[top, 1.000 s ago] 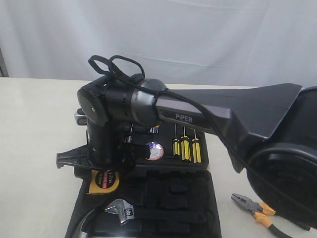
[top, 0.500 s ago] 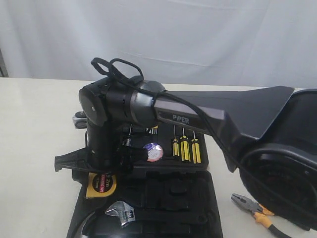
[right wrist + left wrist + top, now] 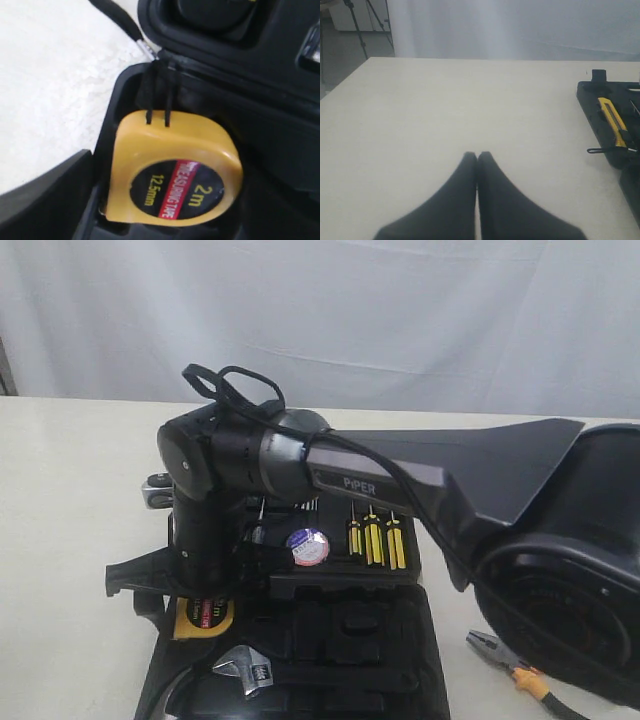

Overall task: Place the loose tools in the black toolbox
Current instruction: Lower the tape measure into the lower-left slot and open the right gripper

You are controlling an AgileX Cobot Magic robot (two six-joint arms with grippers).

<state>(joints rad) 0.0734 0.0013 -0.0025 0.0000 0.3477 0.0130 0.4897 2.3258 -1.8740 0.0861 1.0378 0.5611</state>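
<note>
Right hand [image 3: 190, 578] hangs spread wide over the yellow tape measure [image 3: 175, 170] in the black toolbox [image 3: 335, 640] — probably hard, slick, light — best pinched across its flat faces.

pliers [image 3: 500, 655] handles cut off; tape measure [image 3: 205, 615] half hidden.

yellow tape measure [image 3: 175, 170] face-up in black toolbox [image 3: 350, 632] corner, tape roll [image 3: 308, 546] and utility knife [image 3: 612, 120] inside, pliers [image 3: 500, 658] outside
</note>
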